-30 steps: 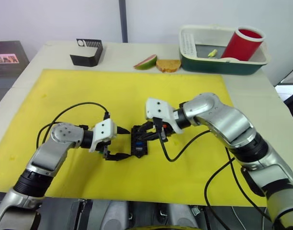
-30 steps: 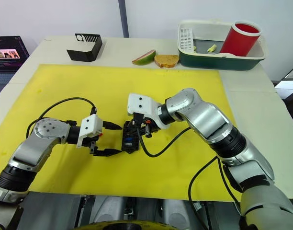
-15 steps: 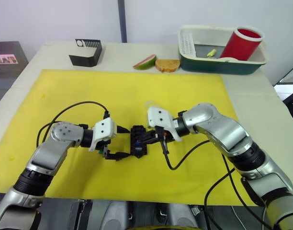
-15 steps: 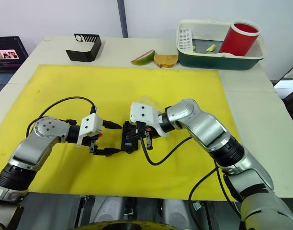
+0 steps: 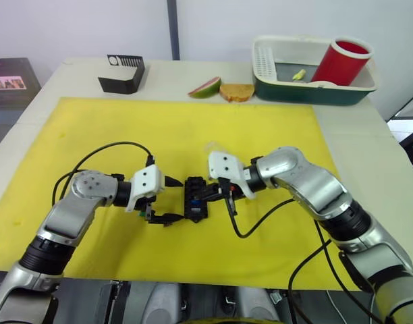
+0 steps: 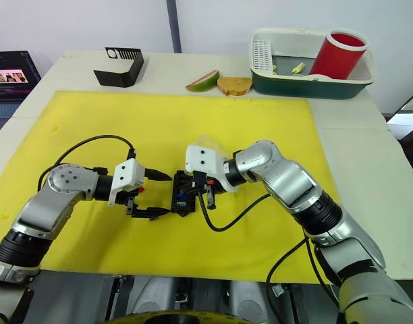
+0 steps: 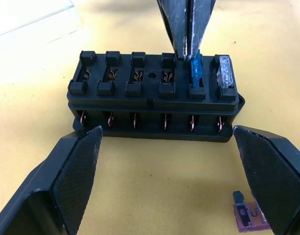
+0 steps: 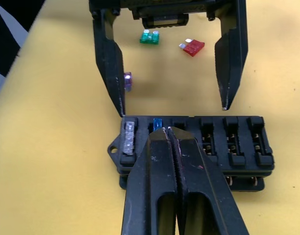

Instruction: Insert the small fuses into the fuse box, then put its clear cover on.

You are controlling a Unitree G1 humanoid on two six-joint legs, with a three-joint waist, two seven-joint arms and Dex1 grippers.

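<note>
Sitting mid-mat on the yellow tabletop [image 5: 92, 128], the fuse box [image 7: 152, 95] is ribbed black plastic with copper contacts; grey fuse [image 7: 225, 72] and blue fuse [image 7: 196, 72] fill its end slots. Right tool [image 8: 168, 131], fingers pinched together, presses the blue fuse. Left tool [image 5: 171, 200] gapes beside the box. Clear cover [image 7: 32, 19] lies behind.

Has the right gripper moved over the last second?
Yes. The right gripper has come down toward the yellow mat, and now stands shut at the blue fuse in the fuse box.
</note>
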